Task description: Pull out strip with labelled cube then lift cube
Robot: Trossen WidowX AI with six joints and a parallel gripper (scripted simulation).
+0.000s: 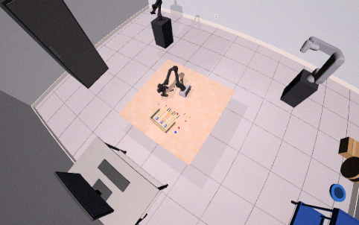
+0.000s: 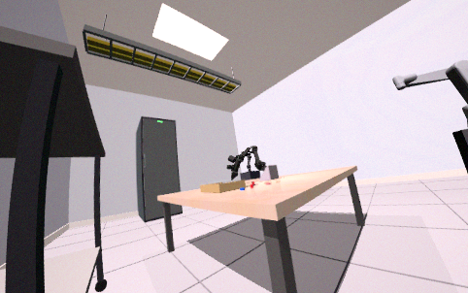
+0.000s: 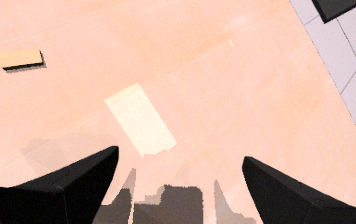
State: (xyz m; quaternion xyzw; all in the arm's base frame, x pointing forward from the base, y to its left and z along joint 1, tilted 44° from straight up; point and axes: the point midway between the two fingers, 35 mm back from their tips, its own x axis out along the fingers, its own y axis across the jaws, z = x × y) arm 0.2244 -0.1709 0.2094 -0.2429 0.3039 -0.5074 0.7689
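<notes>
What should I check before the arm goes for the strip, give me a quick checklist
1. Jaws open and empty: ok; gripper holds nothing.
2. Gripper over the tray: not ok; wrist view shows mostly bare table.
3. Whole strip identified: cannot tell; strips too small in the top view.
4. Labelled cube located: cannot tell; no label readable.
5. Loose small pieces beside the tray: ok; they lie apart from it.
</notes>
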